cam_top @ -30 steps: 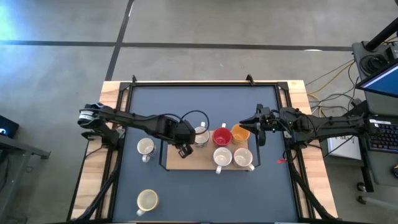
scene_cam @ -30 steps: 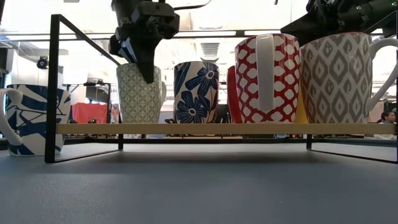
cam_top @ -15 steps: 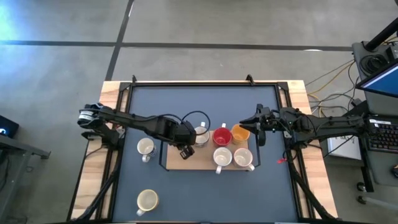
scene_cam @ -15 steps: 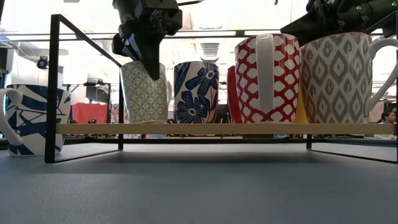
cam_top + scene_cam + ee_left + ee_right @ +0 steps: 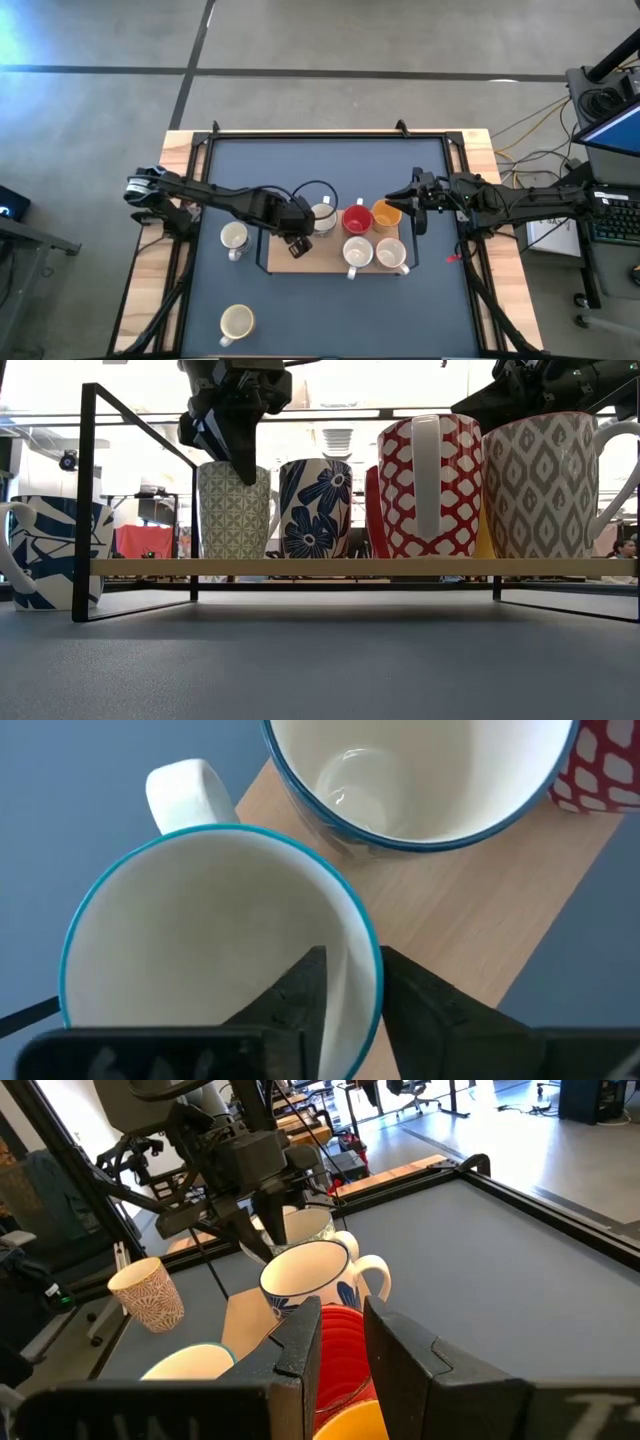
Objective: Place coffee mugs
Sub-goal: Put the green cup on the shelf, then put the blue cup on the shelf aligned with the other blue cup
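A wooden board (image 5: 300,566) on a black frame carries several coffee mugs. A green-patterned mug (image 5: 233,510) stands upright on its base at the board's left end, next to a blue-flowered mug (image 5: 315,508). My left gripper (image 5: 355,985) points down over the green-patterned mug, open, one finger inside its mouth and one outside. The red mug (image 5: 357,219), the orange mug (image 5: 386,213) and two white mugs (image 5: 375,254) fill the board's right half. My right gripper (image 5: 340,1350) waits level and open just right of the orange mug, holding nothing. My left gripper comes from above and stands astride the green-patterned mug's rim (image 5: 362,952), on the side away from the handle (image 5: 185,788). I cannot tell whether either finger touches the wall. The mug stands upright on the board.
Two more mugs stand on the dark table: one (image 5: 234,237) just left of the board, one (image 5: 237,322) near the front edge. The black frame's upright (image 5: 85,500) rises at the board's left end. Free table lies behind and in front of the board.
The green-patterned mug stood upright under my left gripper a second ago, as it does now. My left gripper has stayed in place above it. My right gripper has kept still.
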You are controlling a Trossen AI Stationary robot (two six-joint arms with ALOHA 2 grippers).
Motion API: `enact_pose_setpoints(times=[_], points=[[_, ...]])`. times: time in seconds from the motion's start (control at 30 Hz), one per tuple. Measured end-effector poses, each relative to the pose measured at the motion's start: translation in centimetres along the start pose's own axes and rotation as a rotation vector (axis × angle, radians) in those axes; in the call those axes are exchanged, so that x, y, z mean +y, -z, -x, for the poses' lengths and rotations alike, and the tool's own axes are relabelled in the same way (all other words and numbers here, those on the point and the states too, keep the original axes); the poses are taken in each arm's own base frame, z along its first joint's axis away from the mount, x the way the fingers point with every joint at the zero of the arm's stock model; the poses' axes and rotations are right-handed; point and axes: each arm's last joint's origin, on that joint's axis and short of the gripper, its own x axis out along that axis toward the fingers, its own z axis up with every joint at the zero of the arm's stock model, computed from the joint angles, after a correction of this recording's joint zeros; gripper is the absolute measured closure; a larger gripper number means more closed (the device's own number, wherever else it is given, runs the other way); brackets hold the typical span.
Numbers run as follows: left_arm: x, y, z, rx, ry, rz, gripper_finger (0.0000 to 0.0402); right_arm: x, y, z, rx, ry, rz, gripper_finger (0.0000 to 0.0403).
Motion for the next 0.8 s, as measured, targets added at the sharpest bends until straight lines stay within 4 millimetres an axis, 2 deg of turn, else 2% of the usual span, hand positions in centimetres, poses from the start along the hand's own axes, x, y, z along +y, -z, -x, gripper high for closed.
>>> enact_pose_setpoints(times=[0.1, 0.33, 0.67, 0.8], points=[[-0.1, -0.2, 0.3, -0.004, 0.004, 0.003, 0.0316, 0.0, 0.0, 0.0, 0.000, 0.000, 0.000, 0.0335], [-0.9, -1.5, 2.8, -0.063, 0.057, 0.022, 0.0309, 0.0, 0.0, 0.0, 0.000, 0.000, 0.000, 0.0335], [-0.3, 0.0, 3.9, 0.017, -0.046, -0.023, 0.0309, 0.0, 0.0, 0.0, 0.000, 0.000, 0.000, 0.0335], [0.4, 0.7, 5.5, -0.017, -0.105, -0.046, 0.0308, 0.0, 0.0, 0.0, 0.000, 0.000, 0.000, 0.0335]])
